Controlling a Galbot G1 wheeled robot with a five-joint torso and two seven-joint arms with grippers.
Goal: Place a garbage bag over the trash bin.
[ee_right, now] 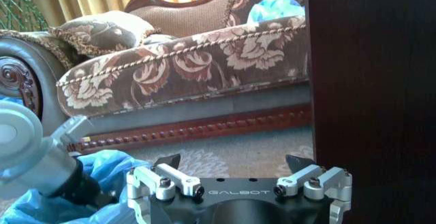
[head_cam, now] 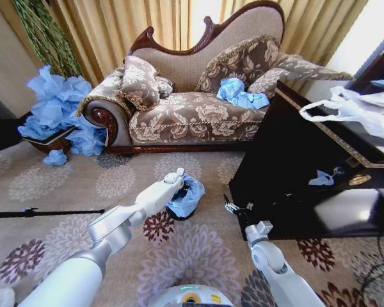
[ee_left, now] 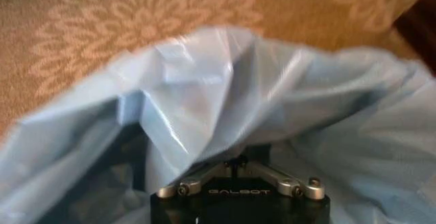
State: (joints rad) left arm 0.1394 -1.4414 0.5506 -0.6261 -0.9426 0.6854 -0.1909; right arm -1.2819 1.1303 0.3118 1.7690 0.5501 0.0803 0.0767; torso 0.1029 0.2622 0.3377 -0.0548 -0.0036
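The small black trash bin (head_cam: 178, 216) stands on the flowered carpet in front of the sofa. The light blue garbage bag (head_cam: 189, 199) is draped over its top and down its right side. My left gripper (head_cam: 178, 174) hangs over the bin's rim. In the left wrist view its fingers meet under the wrinkled garbage bag (ee_left: 238, 91), so the left gripper (ee_left: 235, 158) is shut on the film. My right gripper (head_cam: 233, 206) hovers to the right of the bin, beside the dark cabinet. In the right wrist view the right gripper (ee_right: 233, 162) is open and holds nothing, with the garbage bag (ee_right: 109, 169) off to one side.
A dark lacquered cabinet (head_cam: 294, 160) stands close on the right with a white plastic bag (head_cam: 352, 109) on top. The patterned sofa (head_cam: 192, 115) is behind the bin, with blue bags (head_cam: 240, 93) on its seat. A blue bag heap (head_cam: 57, 109) lies far left. A black pole (head_cam: 45, 212) lies on the carpet.
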